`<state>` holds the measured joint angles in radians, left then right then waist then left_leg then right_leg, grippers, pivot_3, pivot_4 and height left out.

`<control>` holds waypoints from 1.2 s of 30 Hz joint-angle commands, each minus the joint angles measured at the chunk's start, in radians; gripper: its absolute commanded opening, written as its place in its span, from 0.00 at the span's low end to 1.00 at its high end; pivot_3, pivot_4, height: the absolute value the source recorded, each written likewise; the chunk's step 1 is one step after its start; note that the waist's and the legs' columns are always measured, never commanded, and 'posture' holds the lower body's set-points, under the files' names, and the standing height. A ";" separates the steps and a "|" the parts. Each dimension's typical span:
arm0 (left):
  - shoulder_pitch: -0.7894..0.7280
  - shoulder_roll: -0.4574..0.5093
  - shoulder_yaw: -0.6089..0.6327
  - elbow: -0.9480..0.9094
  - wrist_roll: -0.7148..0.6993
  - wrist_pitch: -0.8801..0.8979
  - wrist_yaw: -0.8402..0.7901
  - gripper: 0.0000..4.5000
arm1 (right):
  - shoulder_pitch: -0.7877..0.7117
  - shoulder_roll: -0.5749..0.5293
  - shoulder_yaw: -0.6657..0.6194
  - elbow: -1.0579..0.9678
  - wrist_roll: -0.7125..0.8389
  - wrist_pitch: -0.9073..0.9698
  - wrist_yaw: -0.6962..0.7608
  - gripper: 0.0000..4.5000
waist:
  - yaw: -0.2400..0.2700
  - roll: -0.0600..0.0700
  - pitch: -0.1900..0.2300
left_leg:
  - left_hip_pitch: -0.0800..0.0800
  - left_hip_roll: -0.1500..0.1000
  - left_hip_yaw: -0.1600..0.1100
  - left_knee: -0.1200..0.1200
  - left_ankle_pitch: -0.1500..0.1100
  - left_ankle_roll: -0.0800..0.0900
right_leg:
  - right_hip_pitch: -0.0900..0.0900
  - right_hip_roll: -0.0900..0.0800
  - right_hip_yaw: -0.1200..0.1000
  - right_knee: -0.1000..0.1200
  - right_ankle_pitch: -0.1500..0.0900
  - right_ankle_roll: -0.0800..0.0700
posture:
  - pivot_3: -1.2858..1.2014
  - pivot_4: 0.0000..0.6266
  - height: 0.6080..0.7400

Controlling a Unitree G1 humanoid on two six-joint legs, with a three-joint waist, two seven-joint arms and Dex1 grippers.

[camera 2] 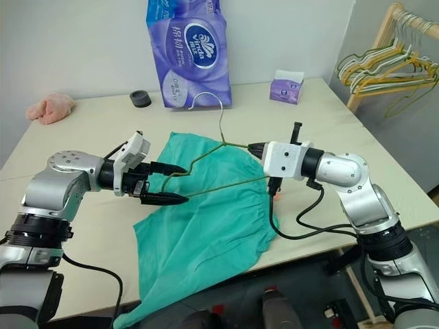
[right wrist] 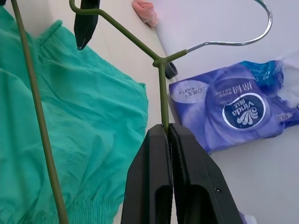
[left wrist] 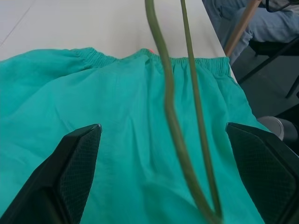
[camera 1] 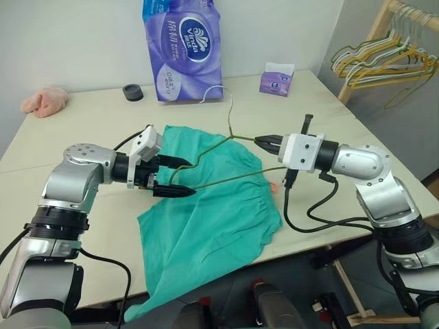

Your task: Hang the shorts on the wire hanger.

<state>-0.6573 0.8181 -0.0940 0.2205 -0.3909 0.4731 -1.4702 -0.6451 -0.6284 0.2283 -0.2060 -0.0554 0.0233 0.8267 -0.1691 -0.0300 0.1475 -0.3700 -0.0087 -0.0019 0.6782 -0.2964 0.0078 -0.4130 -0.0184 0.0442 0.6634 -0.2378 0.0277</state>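
Right claw (camera 1: 263, 142): fingers pressed together, clamped on one shoulder wire of the wire hanger (camera 1: 226, 159), just below the neck.
Left claw (camera 1: 180, 177): fingers wide apart, gripping nothing; the hanger's far corner sits in the gap between them.
Wire hanger: held in the air above the shorts, spanning from the right claw across to the left claw.
Hanger direction: long axis runs claw to claw; the hook rises away from the right claw toward the purple tissue pack (camera 1: 180, 46).
Shorts (camera 1: 206, 219): spread flat on the surface (camera 1: 82, 130) beneath both claws, elastic waistband on the right claw's side, one leg hanging over the near edge.
Doing it well: my judgement is to keep the right clamp firm and the hanger level, and close the left claw on the corner without twisting the thin wire.
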 commanded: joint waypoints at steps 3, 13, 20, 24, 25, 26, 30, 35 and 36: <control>0.016 0.006 -0.006 -0.060 -0.015 0.034 -0.021 0.82 | -0.015 0.010 -0.020 -0.051 0.016 0.002 0.009 0.00 | 0.000 0.000 0.000 | 0.000 0.000 0.000 0.000 0.000 0.000 | 0.000 0.000 0.000 0.000 0.000 0.000 | 0.43 0.20 1.00; 0.030 0.006 -0.004 -0.082 -0.018 0.050 -0.026 0.12 | -0.012 0.016 -0.022 -0.058 0.016 -0.004 0.018 0.00 | 0.000 0.000 0.000 | 0.000 0.000 0.000 0.000 0.000 0.000 | 0.000 0.000 0.000 0.000 0.000 0.000 | 0.43 0.21 1.00; 0.042 0.006 0.000 -0.092 -0.020 0.053 -0.021 0.01 | 0.020 0.012 -0.006 -0.092 0.028 -0.014 0.053 0.00 | 0.000 0.000 0.000 | 0.000 0.000 0.000 0.000 0.000 0.000 | 0.000 0.000 0.000 0.000 0.000 0.000 | 0.43 0.20 1.00; 0.043 0.007 0.005 -0.089 -0.006 0.051 0.004 0.00 | 0.042 0.004 -0.016 -0.123 0.063 0.014 0.086 0.14 | 0.000 0.000 0.000 | 0.000 0.000 0.000 0.000 0.000 0.000 | 0.000 0.000 -0.001 0.000 0.000 0.000 | 0.43 0.20 1.00; 0.044 0.007 0.005 -0.088 -0.003 0.048 0.009 0.00 | 0.046 0.000 -0.020 -0.130 0.070 0.023 0.093 0.21 | 0.001 0.000 0.000 | 0.000 0.000 0.000 0.000 0.000 0.000 | 0.000 0.000 0.000 0.000 0.000 0.000 | 0.43 0.20 1.00; 0.046 0.009 0.002 -0.088 0.004 0.039 0.013 0.00 | 0.050 -0.009 -0.026 -0.139 0.080 0.039 0.103 0.29 | 0.001 0.000 0.000 | 0.000 0.000 -0.001 0.000 0.000 0.000 | 0.000 0.000 0.000 0.000 0.000 0.000 | 0.43 0.20 1.00; 0.052 0.009 -0.003 -0.096 0.024 0.015 0.044 0.00 | 0.065 -0.061 -0.078 -0.189 0.145 0.177 0.137 0.60 | 0.002 0.000 0.000 | 0.000 0.000 -0.001 0.000 0.000 0.000 | 0.000 0.000 -0.001 0.000 0.000 0.000 | 0.43 0.20 1.00; 0.056 0.030 -0.032 -0.117 0.099 -0.091 0.051 0.00 | 0.074 -0.140 -0.163 -0.256 0.279 0.495 0.149 1.00 | 0.004 0.000 0.001 | 0.000 0.000 -0.001 0.000 0.000 0.000 | 0.000 0.000 0.000 0.000 0.000 0.000 | 0.42 0.20 1.00; 0.052 0.034 -0.035 -0.124 0.113 -0.113 0.053 0.00 | 0.080 -0.164 -0.162 -0.270 0.306 0.570 0.162 1.00 | 0.004 0.000 0.001 | 0.000 0.000 -0.001 0.000 0.000 0.000 | 0.000 0.000 -0.001 0.000 0.000 0.000 | 0.42 0.20 1.00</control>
<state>-0.5940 0.8302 -0.1311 0.1418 -0.2995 0.4091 -1.4244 -0.5664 -0.7650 0.0957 -0.4202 0.1900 0.4748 0.9663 -0.1648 -0.0296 0.1481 -0.3700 -0.0086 -0.0027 0.6783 -0.2964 0.0078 -0.4129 -0.0189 0.0434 0.6632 -0.2379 0.0275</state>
